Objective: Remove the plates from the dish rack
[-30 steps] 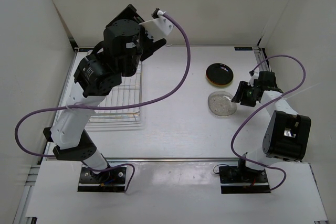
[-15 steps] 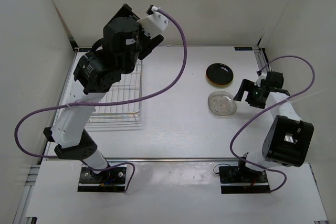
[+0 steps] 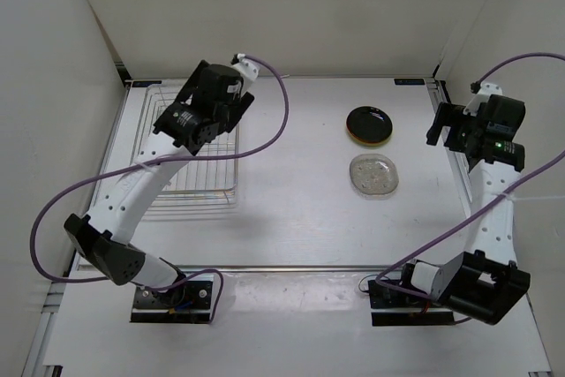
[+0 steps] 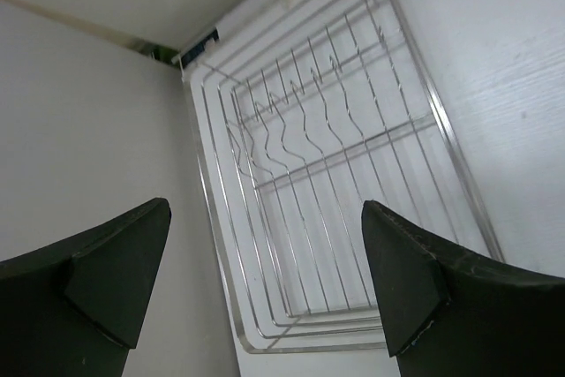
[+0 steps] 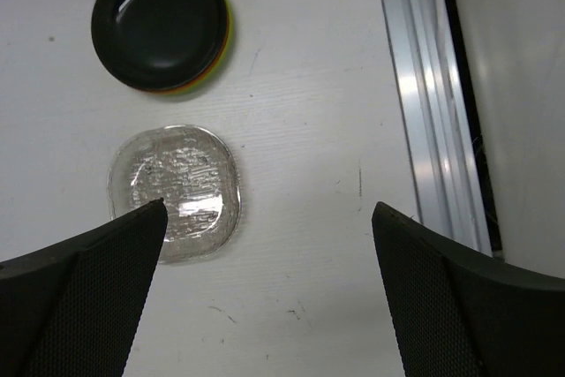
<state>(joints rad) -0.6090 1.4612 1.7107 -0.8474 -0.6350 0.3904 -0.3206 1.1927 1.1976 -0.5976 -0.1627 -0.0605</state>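
The silver wire dish rack (image 3: 212, 184) sits at the left of the table and holds no plates; the left wrist view shows its bare grid (image 4: 335, 174). My left gripper (image 3: 187, 119) hovers over the rack's far part, open and empty (image 4: 265, 280). The glossy black plate (image 3: 369, 124) tops a stack on the table at the right, with an orange-red rim (image 5: 190, 87) and a lime green edge (image 5: 231, 31) showing beneath the black plate (image 5: 161, 22). The clear plate (image 3: 373, 174) lies just in front of the stack (image 5: 175, 193). My right gripper (image 3: 448, 134) is raised to their right, open and empty (image 5: 265, 289).
An aluminium rail (image 5: 428, 94) runs along the table's right edge, beside the right gripper. White walls enclose the table at the left, back and right. Purple cables loop from both arms.
My left arm has swung down over the rack. My right arm has lifted and pulled back to the right, away from the clear plate. The plates have not moved.
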